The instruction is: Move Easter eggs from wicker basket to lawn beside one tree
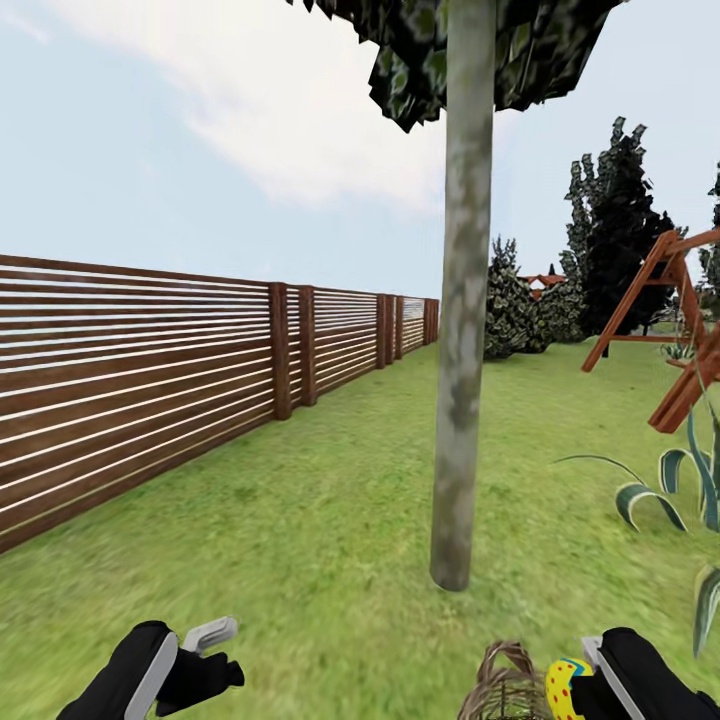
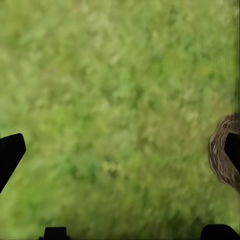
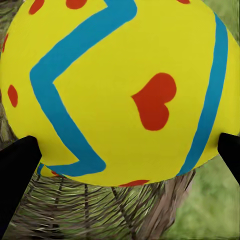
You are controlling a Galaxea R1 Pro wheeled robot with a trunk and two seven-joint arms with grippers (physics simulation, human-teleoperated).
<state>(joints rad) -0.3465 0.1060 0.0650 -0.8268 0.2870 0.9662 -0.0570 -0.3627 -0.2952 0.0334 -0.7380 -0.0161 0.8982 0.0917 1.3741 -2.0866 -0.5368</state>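
A yellow Easter egg (image 3: 125, 90) with blue zigzag bands and red marks sits between my right gripper's (image 3: 125, 162) two black fingers, which are shut on its sides. In the head view this egg (image 1: 563, 688) shows at the bottom right, held by the right gripper (image 1: 588, 682) just above the wicker basket's (image 1: 503, 685) rim. The basket's weave (image 3: 95, 210) lies under the egg. The tree's pale mottled trunk (image 1: 462, 300) rises straight ahead from the lawn (image 1: 330, 520). My left gripper (image 1: 215, 652) hangs open over bare grass, with the basket (image 2: 222, 157) off to one side.
A brown slatted fence (image 1: 150, 370) runs along the left. A wooden swing frame (image 1: 665, 320) and a striped spiky plant (image 1: 680, 490) stand at the right. Dark conifers (image 1: 615, 240) close off the far end. Open grass surrounds the trunk's base.
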